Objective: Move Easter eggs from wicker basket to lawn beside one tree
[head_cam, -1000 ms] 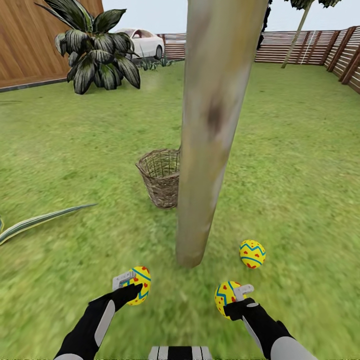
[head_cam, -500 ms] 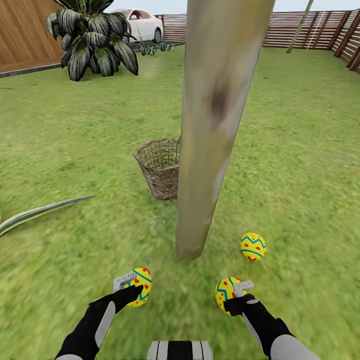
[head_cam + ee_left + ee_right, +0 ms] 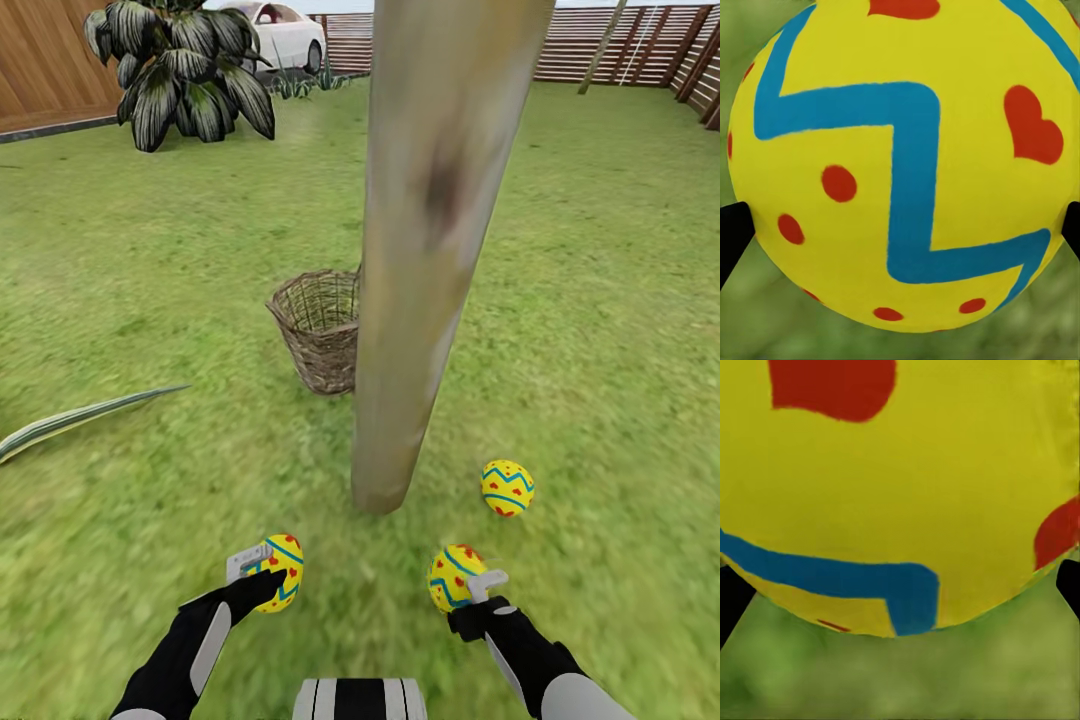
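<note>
The tree (image 3: pixel 420 250) has a pale trunk that meets the lawn (image 3: pixel 600 330) in the middle of the head view. Behind it, partly hidden, stands the wicker basket (image 3: pixel 318 340); what shows of its inside is bare. One Easter egg (image 3: pixel 507 487) lies on the grass right of the trunk's foot. My left gripper (image 3: pixel 262 570) is shut on a second egg (image 3: pixel 280 570) (image 3: pixel 900 165), low over the grass left of the trunk. My right gripper (image 3: pixel 470 585) has opened at the third egg (image 3: pixel 453 577) (image 3: pixel 900 472), with dark fingertips (image 3: pixel 731 600) at its sides.
A long striped agave leaf (image 3: pixel 80 420) lies on the grass at the left. A large dark striped plant (image 3: pixel 180 75) and a wooden wall (image 3: pixel 40 60) stand far left. A slat fence (image 3: pixel 620 40) and a white car (image 3: pixel 285 35) close the back.
The whole head view has tipped down a little, so that shift is the camera's. The egg at my right gripper now shows slightly farther ahead of the fingers. The left arm looks unchanged.
</note>
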